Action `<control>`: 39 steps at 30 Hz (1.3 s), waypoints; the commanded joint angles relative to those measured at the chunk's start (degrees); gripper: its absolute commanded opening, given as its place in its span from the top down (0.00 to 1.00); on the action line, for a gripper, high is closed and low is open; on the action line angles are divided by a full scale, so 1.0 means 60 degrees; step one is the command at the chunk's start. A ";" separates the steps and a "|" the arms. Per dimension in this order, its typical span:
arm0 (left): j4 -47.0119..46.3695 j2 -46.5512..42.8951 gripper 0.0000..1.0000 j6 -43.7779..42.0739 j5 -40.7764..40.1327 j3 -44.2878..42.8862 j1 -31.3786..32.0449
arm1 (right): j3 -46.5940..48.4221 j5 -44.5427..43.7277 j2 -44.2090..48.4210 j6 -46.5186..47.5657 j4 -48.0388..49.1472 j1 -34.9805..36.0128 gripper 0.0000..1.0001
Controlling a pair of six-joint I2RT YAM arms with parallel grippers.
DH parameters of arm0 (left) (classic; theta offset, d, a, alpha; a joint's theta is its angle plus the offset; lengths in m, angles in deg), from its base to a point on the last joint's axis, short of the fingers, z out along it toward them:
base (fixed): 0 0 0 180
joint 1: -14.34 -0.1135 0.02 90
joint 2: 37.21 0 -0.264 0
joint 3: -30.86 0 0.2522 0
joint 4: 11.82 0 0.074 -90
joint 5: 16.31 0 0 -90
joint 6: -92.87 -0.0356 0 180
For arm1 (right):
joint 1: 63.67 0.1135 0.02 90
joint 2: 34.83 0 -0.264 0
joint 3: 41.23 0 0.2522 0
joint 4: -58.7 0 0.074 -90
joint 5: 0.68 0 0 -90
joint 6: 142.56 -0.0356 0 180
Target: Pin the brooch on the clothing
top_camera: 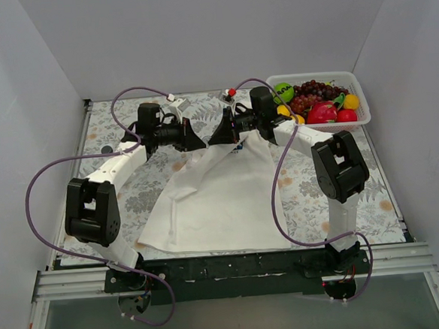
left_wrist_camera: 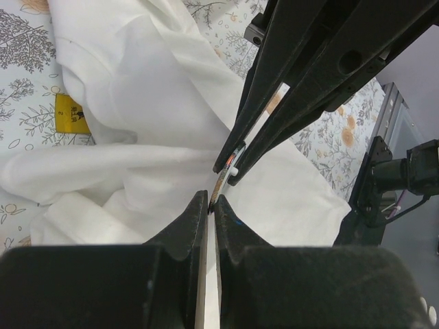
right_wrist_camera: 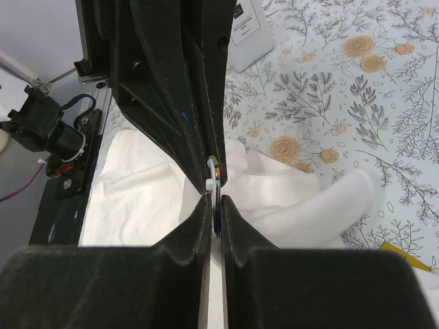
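Risked losing the brooch [right_wrist_camera: 214, 179], nipped edge-on at mid-frame between left hand [left_wrist_camera: 209, 202] and right hand [right_wrist_camera: 214, 202], both clenched tip to tip over the T-shirt [top_camera: 214, 199], through any sideways twist

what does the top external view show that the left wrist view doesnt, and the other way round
Only top external: the basket of fruit at the far right, and the whole left arm and right arm. Only left wrist: the brooch, edge-on where the fingertips meet, and a yellow tag on the floral cloth. Both: the white T-shirt, the floral cloth, and the left gripper and right gripper tip to tip over the shirt.
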 commanded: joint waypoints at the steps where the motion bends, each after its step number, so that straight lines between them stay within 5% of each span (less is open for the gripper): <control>1: -0.0546 -0.0248 1.00 0.0118 0.0627 -0.0871 0.0462 | 0.0197 -0.0507 0.0133 0.0520 -0.0594 0.0308 0.94; 23: -0.0121 -0.0467 1.00 -0.0145 0.0247 -0.1048 0.1122 | 0.0359 -0.2090 0.0323 0.0227 -0.1005 0.0352 0.99; 39: -0.0706 -0.1112 1.00 0.0557 -0.0837 0.0256 0.0712 | -0.0930 -0.2442 0.0895 -0.0989 0.0943 -0.0014 0.99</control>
